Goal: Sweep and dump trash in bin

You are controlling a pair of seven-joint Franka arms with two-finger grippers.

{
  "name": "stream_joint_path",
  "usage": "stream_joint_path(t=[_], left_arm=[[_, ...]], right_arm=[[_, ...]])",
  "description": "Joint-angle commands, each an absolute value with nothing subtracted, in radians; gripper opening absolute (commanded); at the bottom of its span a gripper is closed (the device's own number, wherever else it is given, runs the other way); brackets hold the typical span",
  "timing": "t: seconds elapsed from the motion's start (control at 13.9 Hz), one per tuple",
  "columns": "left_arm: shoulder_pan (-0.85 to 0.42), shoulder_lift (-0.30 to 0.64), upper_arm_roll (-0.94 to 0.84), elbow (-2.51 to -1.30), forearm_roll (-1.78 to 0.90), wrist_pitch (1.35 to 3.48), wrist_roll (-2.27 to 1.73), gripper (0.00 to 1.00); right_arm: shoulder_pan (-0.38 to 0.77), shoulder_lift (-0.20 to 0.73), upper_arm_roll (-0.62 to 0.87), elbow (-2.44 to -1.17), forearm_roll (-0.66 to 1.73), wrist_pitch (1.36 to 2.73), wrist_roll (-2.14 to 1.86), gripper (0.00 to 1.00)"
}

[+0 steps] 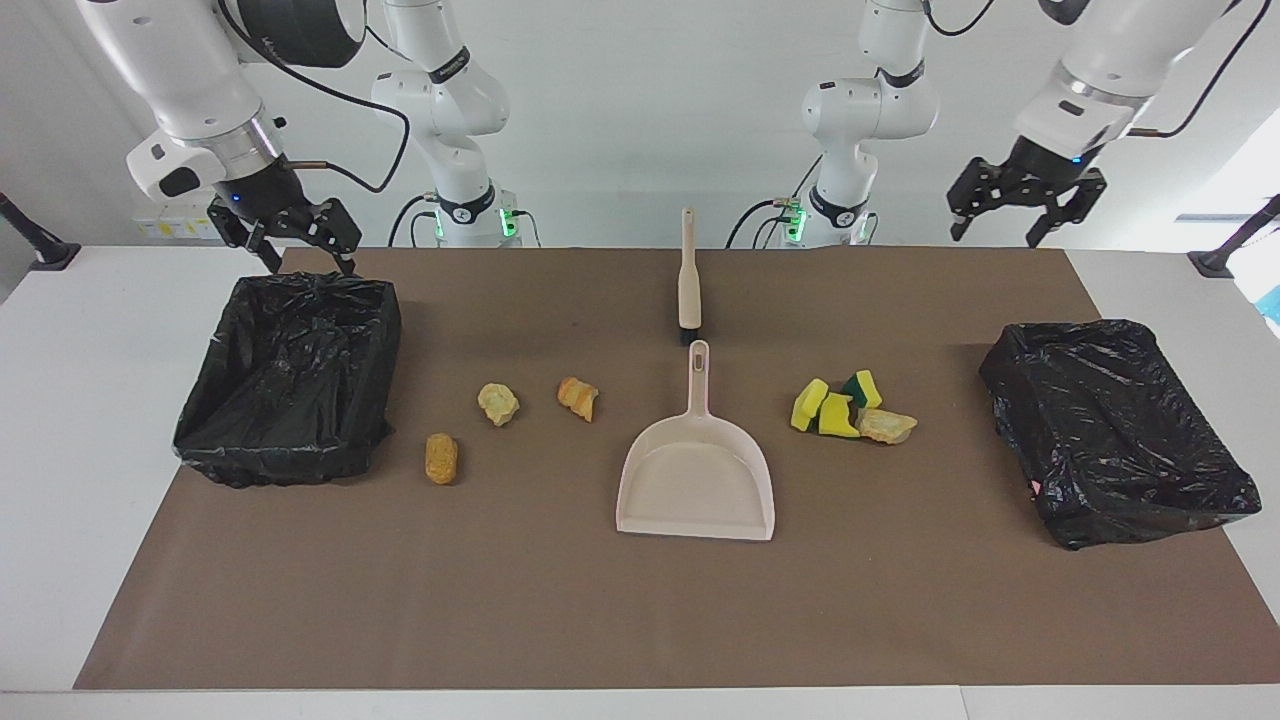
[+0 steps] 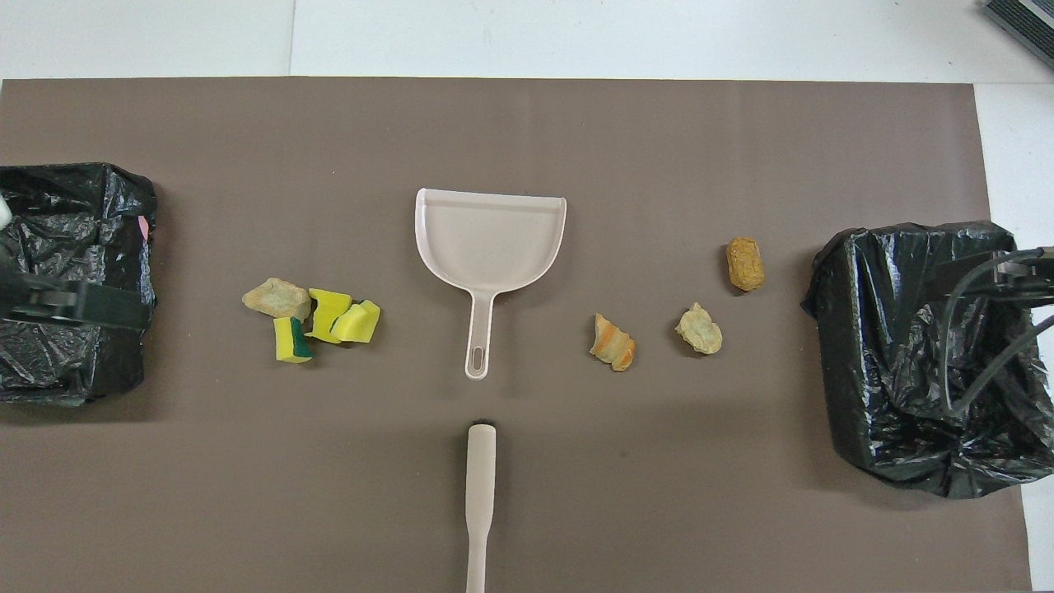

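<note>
The trash lies on the brown mat in two groups. Yellow and green sponge chunks (image 1: 838, 408) (image 2: 323, 319) with one tan lump cluster toward the left arm's end. Three tan-orange lumps (image 1: 498, 403) (image 2: 699, 328) are scattered toward the right arm's end. Between the groups lies a beige dustpan (image 1: 697, 475) (image 2: 490, 239), with a brush (image 1: 688, 280) (image 2: 480, 486) nearer the robots. One black-lined bin (image 1: 300, 462) (image 2: 848, 354) stands at the right arm's end, another bin (image 1: 1150, 520) (image 2: 123, 362) at the left arm's end. My right gripper (image 1: 310, 262) hangs open and empty over its bin's rim. Raised over the other bin, my left gripper (image 1: 995, 238) (image 2: 82, 303) is open and empty.
White table (image 1: 90, 420) surrounds the mat on all sides but the robots'. The arm bases (image 1: 470, 215) stand at the mat's edge nearest the robots. A wide strip of bare mat (image 1: 640, 620) runs farthest from the robots.
</note>
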State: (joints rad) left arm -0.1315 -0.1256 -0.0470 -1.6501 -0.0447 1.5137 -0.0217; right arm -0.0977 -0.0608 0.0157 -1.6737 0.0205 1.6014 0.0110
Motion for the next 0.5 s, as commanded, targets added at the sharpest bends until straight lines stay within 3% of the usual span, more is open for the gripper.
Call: stream_joint_path(t=[0.0,0.22,0.43], left_arm=[[-0.3,-0.219,-0.04,-1.819,-0.061,1.574,-0.194,1.0],[-0.446,-0.232,-0.041,-1.946,-0.072,1.685,-0.351,1.0],[-0.56,-0.319,-0.041,-2.184,-0.136,1.848,-0.374,1.0]], right_arm=[[-0.103,-0.081,0.017,-1.695,0.034,1.598,0.02,1.0],[-0.103,-0.081,0.018,-1.695,0.035,1.603,0.02,1.0],[-0.103,-0.081,0.017,-1.695,0.038,1.603,0.02,1.0]])
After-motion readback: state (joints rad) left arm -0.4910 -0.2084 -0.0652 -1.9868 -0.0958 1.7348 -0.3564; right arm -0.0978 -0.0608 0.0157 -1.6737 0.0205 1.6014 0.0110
